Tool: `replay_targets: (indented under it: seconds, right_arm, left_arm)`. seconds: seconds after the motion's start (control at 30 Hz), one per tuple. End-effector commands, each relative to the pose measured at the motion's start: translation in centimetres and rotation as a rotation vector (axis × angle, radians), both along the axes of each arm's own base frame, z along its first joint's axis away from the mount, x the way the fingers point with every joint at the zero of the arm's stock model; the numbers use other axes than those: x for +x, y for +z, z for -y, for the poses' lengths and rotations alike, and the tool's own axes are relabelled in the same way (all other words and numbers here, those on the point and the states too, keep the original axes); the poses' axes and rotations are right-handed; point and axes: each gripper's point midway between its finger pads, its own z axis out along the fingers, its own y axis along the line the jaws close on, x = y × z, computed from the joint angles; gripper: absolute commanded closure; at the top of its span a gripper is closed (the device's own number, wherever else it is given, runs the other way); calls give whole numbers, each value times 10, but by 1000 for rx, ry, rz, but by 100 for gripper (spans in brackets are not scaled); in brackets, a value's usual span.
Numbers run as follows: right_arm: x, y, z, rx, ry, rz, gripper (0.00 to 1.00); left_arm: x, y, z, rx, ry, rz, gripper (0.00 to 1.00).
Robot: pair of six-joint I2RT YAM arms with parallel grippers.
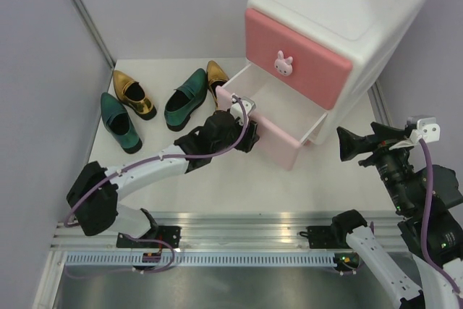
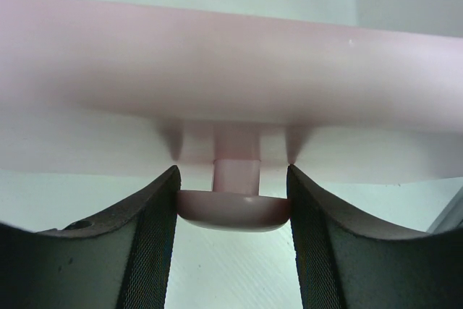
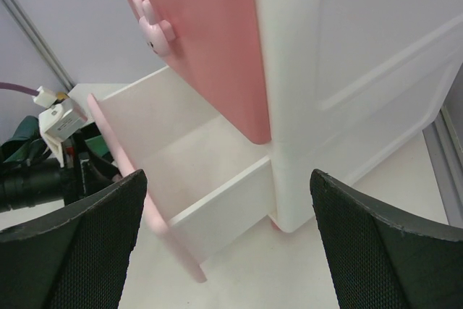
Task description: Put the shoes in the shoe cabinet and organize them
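Observation:
The white shoe cabinet [image 1: 362, 12] stands at the back right, its upper pink drawer closed and its lower drawer [image 1: 271, 141] pulled out and empty. My left gripper [image 1: 242, 124] is shut on that drawer's knob [image 2: 233, 210], with a finger [image 2: 155, 236] touching each side. The shoes stand on the table to the left: a gold shoe [image 1: 134, 94], a green shoe [image 1: 119, 122], a second green shoe [image 1: 186, 99], and another gold shoe [image 1: 215, 76] partly hidden behind the drawer's corner. My right gripper [image 3: 228, 244] hangs open on the right, facing the open drawer [image 3: 195, 164] and holding nothing.
Grey walls close in the table at the left and the back. The cabinet's bunny knob [image 3: 153, 28] sticks out from the upper drawer front. A metal rail [image 1: 239, 229] runs along the near edge by the arm bases.

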Motion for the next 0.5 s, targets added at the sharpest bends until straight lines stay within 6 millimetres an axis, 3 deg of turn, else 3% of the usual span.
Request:
replay_targets:
  seconds: [0.0,0.07,0.23,0.47]
  right_arm:
    - [6,0,3,8,-26,5,2]
    - [5,0,3,8,-26,6,2]
    - [5,-1,4,5,-31,8,2]
    - [5,-3,5,5,-38,5,2]
  left_arm:
    - [-17,9,-16,-55,35,-38,96]
    - [-29,-5,-24,-27,29,-77,94]
    - [-46,-11,-44,-13,33,-98,93]
    - [-60,-19,-56,-3,24,-124,90]
